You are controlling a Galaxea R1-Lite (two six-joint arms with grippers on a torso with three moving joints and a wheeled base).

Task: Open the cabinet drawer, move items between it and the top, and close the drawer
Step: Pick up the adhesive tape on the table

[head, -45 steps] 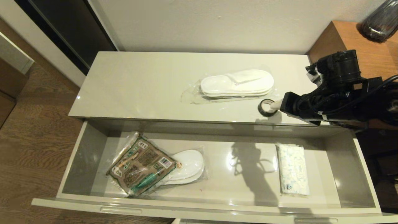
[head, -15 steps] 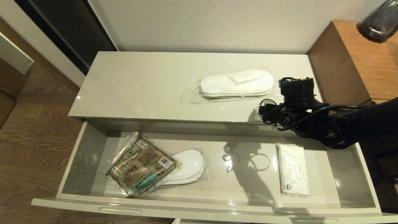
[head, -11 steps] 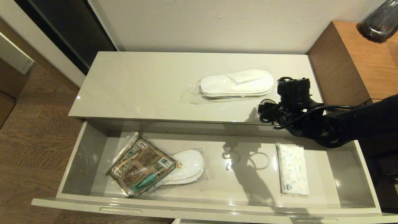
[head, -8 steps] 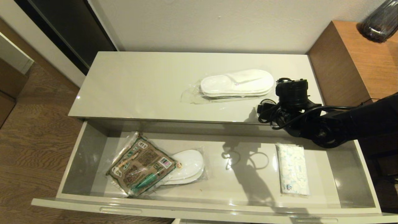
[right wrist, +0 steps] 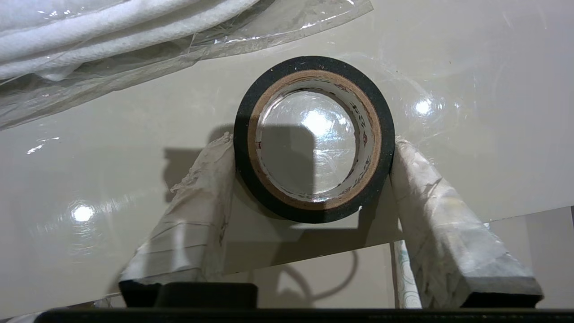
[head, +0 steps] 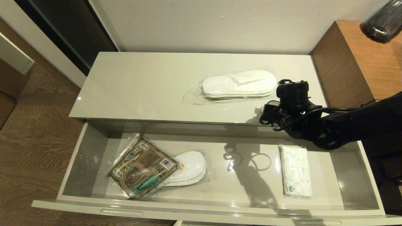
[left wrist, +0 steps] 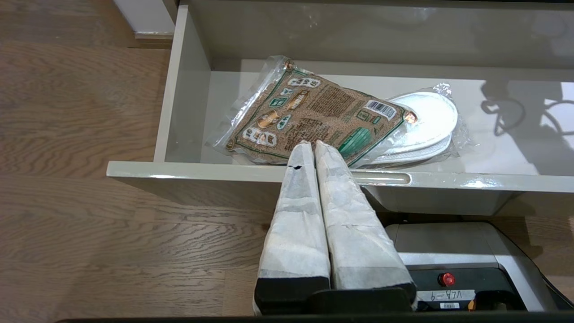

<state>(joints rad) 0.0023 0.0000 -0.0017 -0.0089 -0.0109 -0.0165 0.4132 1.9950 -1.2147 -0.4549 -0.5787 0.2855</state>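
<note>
Setting: long glossy off-white cabinet top against a pale wall, its wide shallow drawer pulled fully open over a wood-grain floor. All places below are given relative to the drawer.

1. Right gripper. Over the cabinet top, just behind the drawer's right half, near the top's front edge. Its two wrapped fingers stand on either side of the tape roll, both touching its outer black wall; clamped on the roll, which lies flat on the top.
2. Tape roll. Small, black, brown card core, hole facing up. On the cabinet top behind the drawer; hidden under the arm in the head view.
3. Slippers, first pair. White, in clear plastic wrap, on the cabinet top, behind the drawer and just beside the tape roll.
4. Tissue pack. White, pale blue print, flat on the drawer floor at its right end.
5. Slippers, second pair. White, wrapped, on the drawer floor left of centre, partly under the packet.
6. Packet. Flat, brown and green print, sealed, in the drawer's left half, lying across the second pair.
7. Left gripper. Parked above and in front of the drawer's front edge, near its left end, fingers pressed together, holding nothing.
8. Wooden side unit. Orange-brown, higher than the top, to the right behind the drawer; dark glass vase on it.
</note>
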